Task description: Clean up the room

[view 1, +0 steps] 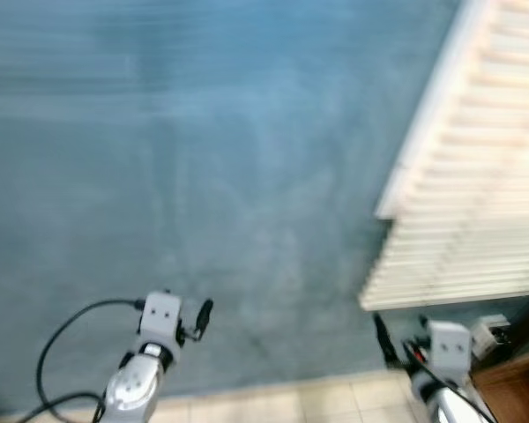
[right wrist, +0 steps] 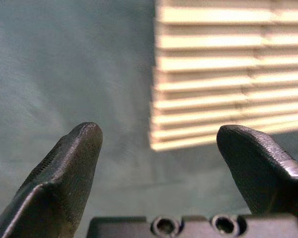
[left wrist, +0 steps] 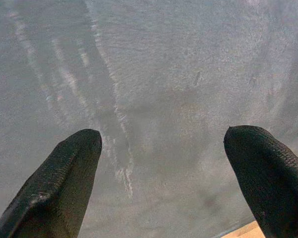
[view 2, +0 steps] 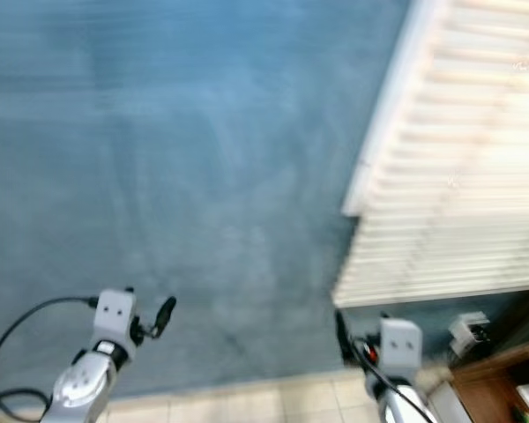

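Left gripper [left wrist: 161, 148]: fingers spread wide, holding nothing, held low in front of the blue wall [view 1: 203, 176].
Right gripper [right wrist: 159, 148]: fingers spread apart, holding nothing, near the slatted blind's [view 1: 476, 176] lower corner.
Floor: beige tiles [view 1: 317, 401] bordered the wall's base.
Far right: a wooden cabinet [view 1: 511, 388] corner.

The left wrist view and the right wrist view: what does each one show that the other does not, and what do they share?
Left wrist view: pale streaks on the blue wall and a beige corner of tiled floor. Right wrist view: the cream window blind beside the wall. Both share the blue wall and two black fingers apart, the left gripper and right gripper open and empty.
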Controlling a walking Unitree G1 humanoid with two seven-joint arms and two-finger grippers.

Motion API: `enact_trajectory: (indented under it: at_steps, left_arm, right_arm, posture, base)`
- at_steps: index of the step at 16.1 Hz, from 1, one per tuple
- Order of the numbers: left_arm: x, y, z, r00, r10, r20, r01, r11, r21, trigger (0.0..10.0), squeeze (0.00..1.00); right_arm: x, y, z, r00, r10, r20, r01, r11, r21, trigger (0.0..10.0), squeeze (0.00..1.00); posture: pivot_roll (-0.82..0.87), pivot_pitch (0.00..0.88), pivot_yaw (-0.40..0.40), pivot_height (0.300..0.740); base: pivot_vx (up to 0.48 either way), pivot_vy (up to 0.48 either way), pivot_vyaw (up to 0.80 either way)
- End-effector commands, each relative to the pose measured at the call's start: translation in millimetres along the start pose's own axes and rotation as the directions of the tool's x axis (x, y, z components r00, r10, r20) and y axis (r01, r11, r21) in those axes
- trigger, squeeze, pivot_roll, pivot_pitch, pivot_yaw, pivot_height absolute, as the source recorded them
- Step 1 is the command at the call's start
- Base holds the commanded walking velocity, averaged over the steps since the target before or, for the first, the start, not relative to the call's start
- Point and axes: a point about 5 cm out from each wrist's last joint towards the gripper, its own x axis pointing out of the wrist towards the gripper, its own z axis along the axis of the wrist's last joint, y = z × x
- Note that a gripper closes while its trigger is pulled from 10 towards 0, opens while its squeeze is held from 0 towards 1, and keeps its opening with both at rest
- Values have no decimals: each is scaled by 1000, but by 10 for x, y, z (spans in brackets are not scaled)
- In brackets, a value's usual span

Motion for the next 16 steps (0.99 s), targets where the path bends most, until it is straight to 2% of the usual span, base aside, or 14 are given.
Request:
enact_trajectory:
  at_steps: [1,3,4,5,6,8,9,10,11,13,16]
  left_arm:
    - [36,-49,19,999,47,-1,-47,999,-8,10000,0]
    - [-32,-10,33,991,134,4,-134,991,-24,10000,0]
    - [-127,6,25,988,154,7,-154,988,-19,10000,0]
    - [-235,28,23,987,162,14,-162,986,-25,10000,0]
    - [-451,72,64,989,148,32,-147,989,-34,10000,0]
    - [-721,39,83,994,100,37,-98,994,-45,10000,0]
    - [-857,3,64,996,81,22,-80,995,-59,10000,0]
    - [-984,-5,27,994,106,-4,-105,990,-90,10000,0]
    - [-940,-4,54,990,144,-4,-144,985,-95,10000,0]
    - [-881,10,110,986,169,5,-168,981,-97,10000,0]
    - [-859,25,161,983,181,13,-179,979,-99,10000,0]
  right_arm:
    - [19,18,23,1000,29,-7,-29,1000,-4,10000,1000]
    - [27,64,29,997,71,-25,-71,997,-13,10000,1000]
    - [29,88,65,995,95,-28,-95,995,-20,10000,773]
    - [4,128,126,991,134,-18,-134,991,-17,10000,322]
    - [-129,238,229,972,237,1,-236,971,-28,10000,0]
    - [-327,279,279,944,331,8,-330,943,-41,10000,0]
    - [-402,221,293,944,329,7,-329,944,-22,10000,0]
    - [-488,115,261,952,307,-20,-306,951,35,10000,0]
    - [-473,96,208,951,304,-55,-300,951,72,10000,0]
    - [-455,140,190,941,331,-74,-324,942,90,10000,0]
    - [-464,169,174,931,353,-90,-345,934,86,10000,0]
  posture:
    - [-71,0,-40,740]
    - [-71,0,-37,740]
    - [-58,0,-42,740]
    - [-47,0,-46,740]
    - [-40,0,-50,740]
    - [-17,0,-54,740]
    - [-6,0,-58,740]
    - [1,0,-63,740]
    - [5,0,-69,740]
    - [8,0,-67,740]
    - [9,0,-63,740]
  base:
    - [0,0,-800]
    - [0,0,-400]
    - [0,0,0]
    - [0,0,0]
    - [0,0,0]
    - [0,0,0]
    - [0,0,0]
    - [0,0,0]
    - [0,0,0]
    - [0,0,0]
    - [0,0,0]
